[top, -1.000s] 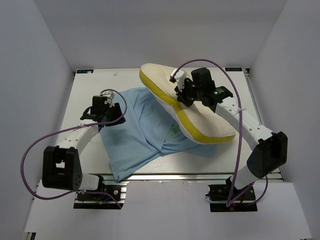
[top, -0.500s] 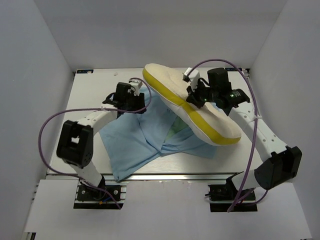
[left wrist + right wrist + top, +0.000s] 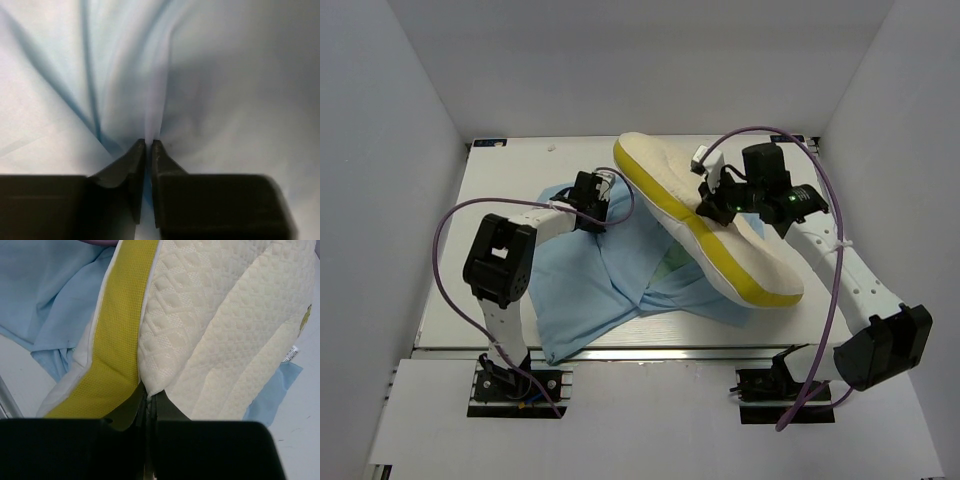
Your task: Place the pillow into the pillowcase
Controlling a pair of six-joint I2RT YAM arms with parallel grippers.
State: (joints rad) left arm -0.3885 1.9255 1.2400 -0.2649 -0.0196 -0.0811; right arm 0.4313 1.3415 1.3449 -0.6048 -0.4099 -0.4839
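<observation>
The cream pillow [image 3: 660,180] with its yellow side band [image 3: 120,340] hangs tilted over the right half of the table, its long edge pinched in my right gripper [image 3: 712,208], which is shut on the pillow's cover [image 3: 149,390]. The light blue pillowcase [image 3: 590,285] lies crumpled flat on the table, partly under the pillow, with a bit of mint green [image 3: 667,268] showing at a fold. My left gripper [image 3: 595,205] sits on the far half of the pillowcase and is shut on a raised fold of the blue fabric [image 3: 149,142].
The white table [image 3: 500,180] is walled in by pale panels on three sides. A metal rail [image 3: 650,350] runs along the near edge, and the pillowcase's near corner reaches it. Purple cables loop off both arms.
My left arm has moved right and down onto the pillowcase and shut on the fabric. The right gripper has carried the pillow slightly right and nearer.
</observation>
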